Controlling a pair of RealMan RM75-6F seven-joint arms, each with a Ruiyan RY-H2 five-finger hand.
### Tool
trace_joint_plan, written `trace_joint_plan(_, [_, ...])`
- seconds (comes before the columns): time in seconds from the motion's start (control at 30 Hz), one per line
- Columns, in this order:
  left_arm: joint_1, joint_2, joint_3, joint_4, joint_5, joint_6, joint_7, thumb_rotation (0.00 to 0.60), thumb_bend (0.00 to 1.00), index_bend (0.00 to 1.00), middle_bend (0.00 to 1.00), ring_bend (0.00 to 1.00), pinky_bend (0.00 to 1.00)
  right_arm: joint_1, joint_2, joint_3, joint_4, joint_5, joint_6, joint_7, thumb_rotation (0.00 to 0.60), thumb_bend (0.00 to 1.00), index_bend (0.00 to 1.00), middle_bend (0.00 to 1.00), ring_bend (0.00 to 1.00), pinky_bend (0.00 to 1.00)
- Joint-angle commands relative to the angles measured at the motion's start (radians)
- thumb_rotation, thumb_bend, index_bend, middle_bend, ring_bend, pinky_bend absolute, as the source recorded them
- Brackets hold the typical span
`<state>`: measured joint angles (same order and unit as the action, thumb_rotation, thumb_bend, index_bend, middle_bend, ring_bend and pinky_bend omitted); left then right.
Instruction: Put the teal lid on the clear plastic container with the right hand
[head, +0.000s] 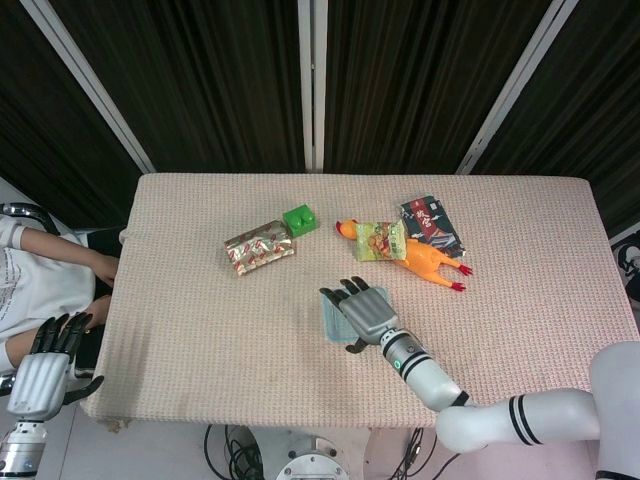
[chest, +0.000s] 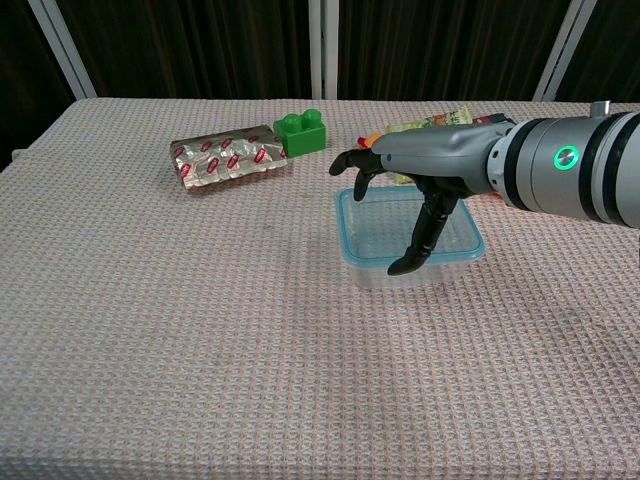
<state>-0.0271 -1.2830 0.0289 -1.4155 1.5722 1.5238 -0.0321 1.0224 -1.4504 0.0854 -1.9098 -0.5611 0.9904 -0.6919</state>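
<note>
The right hand (chest: 425, 165) hung flat above the clear plastic container (chest: 410, 236), fingers spread, holding nothing. The teal lid (chest: 346, 225) already seemed to sit on the box, near the middle of the worktop (chest: 150, 300). Next, the hand probably needed to press down to snap it tight.

My head view looks steeply down from high above the whole table (head: 200, 330). My chest view sits low and close at its near edge, facing across; both share the green block (head: 299, 219).
</note>
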Motion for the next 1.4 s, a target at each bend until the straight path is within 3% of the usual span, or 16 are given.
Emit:
trace_joint_plan(0.03, [0.0, -0.001, 0.0, 0.001, -0.001, -0.001, -0.001, 0.6, 0.14, 0.06, 0.07, 0.0, 0.0, 0.01, -0.011, -0.007, 0.01, 0.02, -0.004, -0.009, 0.6, 0.07, 0.0, 0.19, 0.0, 0.0])
trace_joint_plan(0.47, [-0.001, -0.006, 0.001, 0.014, 0.001, -0.003, -0.014, 0.6, 0.14, 0.06, 0.07, 0.0, 0.0, 0.013, -0.038, -0.036, 0.025, 0.032, 0.014, -0.006, 0.6, 0.07, 0.0, 0.19, 0.0, 0.0])
trace_joint_plan(0.67, [-0.003, -0.007, -0.004, 0.018, 0.002, 0.001, -0.019, 0.6, 0.14, 0.06, 0.07, 0.0, 0.0, -0.022, 0.001, -0.035, -0.033, -0.045, 0.089, 0.018, 0.6, 0.07, 0.0, 0.17, 0.0, 0.0])
trace_joint_plan(0.83, [-0.011, -0.013, -0.011, 0.026, 0.005, 0.003, -0.024, 0.6, 0.14, 0.06, 0.07, 0.0, 0.0, -0.128, 0.092, -0.064, -0.116, -0.217, 0.22, 0.096, 0.6, 0.08, 0.0, 0.14, 0.0, 0.0])
trace_joint_plan(0.97, [-0.019, -0.025, -0.024, 0.039, 0.006, 0.009, -0.021, 0.6, 0.14, 0.06, 0.07, 0.0, 0.0, -0.261, 0.17, -0.135, -0.121, -0.436, 0.354, 0.197, 0.6, 0.09, 0.0, 0.11, 0.0, 0.0])
trace_joint_plan(1.2, [-0.035, -0.029, -0.044, 0.037, 0.01, 0.018, -0.001, 0.6, 0.14, 0.06, 0.07, 0.0, 0.0, -0.491, 0.275, -0.261, -0.014, -0.748, 0.558, 0.412, 0.6, 0.12, 0.0, 0.0, 0.0, 0.0])
trace_joint_plan(1.4, [-0.039, -0.014, -0.051, 0.008, 0.011, 0.027, 0.026, 0.6, 0.14, 0.06, 0.07, 0.0, 0.0, -0.671, 0.302, -0.316, 0.1, -0.854, 0.697, 0.56, 0.6, 0.12, 0.0, 0.0, 0.0, 0.0])
